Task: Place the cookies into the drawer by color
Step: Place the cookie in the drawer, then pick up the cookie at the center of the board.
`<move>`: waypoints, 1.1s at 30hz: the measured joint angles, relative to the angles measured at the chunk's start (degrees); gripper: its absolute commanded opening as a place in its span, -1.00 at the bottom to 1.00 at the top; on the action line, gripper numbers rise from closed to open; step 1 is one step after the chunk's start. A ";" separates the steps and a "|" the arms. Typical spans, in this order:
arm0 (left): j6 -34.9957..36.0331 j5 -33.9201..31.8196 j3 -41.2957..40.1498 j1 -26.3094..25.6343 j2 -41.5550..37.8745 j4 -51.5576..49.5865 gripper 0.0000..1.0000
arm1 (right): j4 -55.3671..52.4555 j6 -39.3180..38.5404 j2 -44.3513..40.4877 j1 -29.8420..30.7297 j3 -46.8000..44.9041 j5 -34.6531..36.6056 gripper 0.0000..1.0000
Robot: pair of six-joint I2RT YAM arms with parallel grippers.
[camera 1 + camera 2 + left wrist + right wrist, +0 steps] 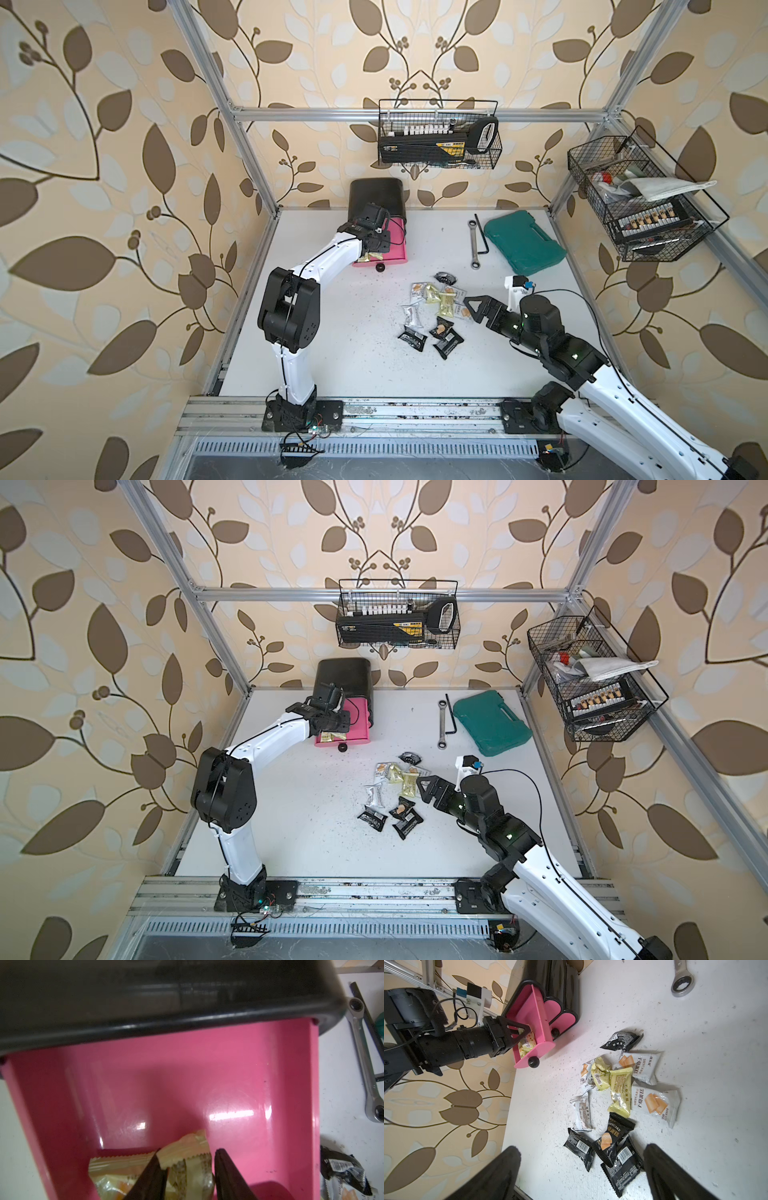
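The drawer cabinet (376, 195) is black, and its top pink drawer (187, 1084) is pulled out. My left gripper (189, 1151) reaches into it. Between the parted fingers sits a yellow cookie packet (187, 1145), touching one finger with a slim gap at the other. It leans on a second yellow packet (112, 1169) lying in the drawer. Loose cookies (436, 307) in yellow (620, 1088), white (654, 1103) and black (579, 1149) wrappers are scattered mid-table. My right gripper (582, 1150) hovers wide open just to the right of the pile, holding nothing.
The two lower pink drawers (562, 1016) are shut. A teal tool case (523, 243), a ratchet wrench (473, 245) and a hex key (482, 237) lie at the back right. Wire baskets hang on the back wall (438, 137) and the right wall (640, 199).
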 measured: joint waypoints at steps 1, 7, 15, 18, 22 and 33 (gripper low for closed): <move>-0.09 0.07 0.00 0.00 -0.04 -0.22 0.01 | 0.09 -0.13 0.02 -0.02 0.00 0.09 0.90; -2.14 3.76 0.00 0.00 -4.39 -4.61 0.73 | 1.11 -1.57 5.33 0.00 1.49 1.27 0.90; -1.75 11.08 2.23 0.00 -23.58 -11.26 0.90 | 3.39 -7.32 22.23 0.00 11.06 2.12 0.79; 0.44 10.67 1.62 0.00 -29.51 -10.47 0.97 | 5.70 -7.61 29.53 0.04 13.27 2.03 0.64; 2.71 10.82 -2.14 0.00 -32.70 -10.14 0.97 | 7.41 -9.38 39.04 0.39 16.39 0.74 0.29; 9.05 9.92 -9.73 0.00 -33.81 -12.87 0.97 | 1.27 -12.61 62.01 6.54 35.10 9.01 0.24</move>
